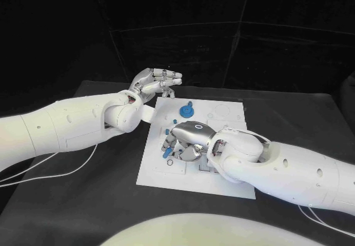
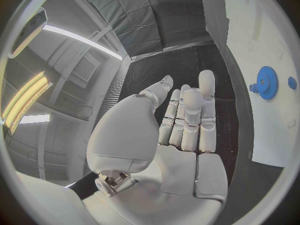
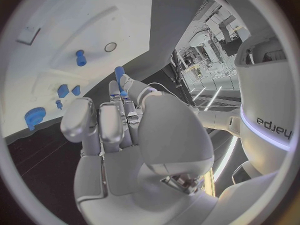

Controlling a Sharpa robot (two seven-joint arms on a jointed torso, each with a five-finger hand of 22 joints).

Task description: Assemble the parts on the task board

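The white task board (image 1: pixel 159 177) lies in the middle of the black table. A blue gear (image 1: pixel 186 110) stands on its far part. My right hand (image 1: pixel 194 137) hovers over the board's middle with its fingers curled down, and pinches a small blue peg (image 1: pixel 164 150) at the fingertips. The right wrist view shows that peg (image 3: pixel 119 77) at my fingertips, above the board (image 3: pixel 94 15), where another blue peg (image 3: pixel 80 57), small blue pieces (image 3: pixel 63 90) and the gear (image 3: pixel 34 117) sit. My left hand (image 1: pixel 155 81) is raised beyond the board's far left corner, fingers straight, holding nothing.
The left wrist view shows my left hand (image 2: pixel 184 120) beside the board (image 2: pixel 250 35), with the gear (image 2: pixel 267 82) and a small blue piece (image 2: pixel 292 82) on it. White cables (image 1: pixel 44 171) trail over the table at the left. A dark curtain stands behind the table.
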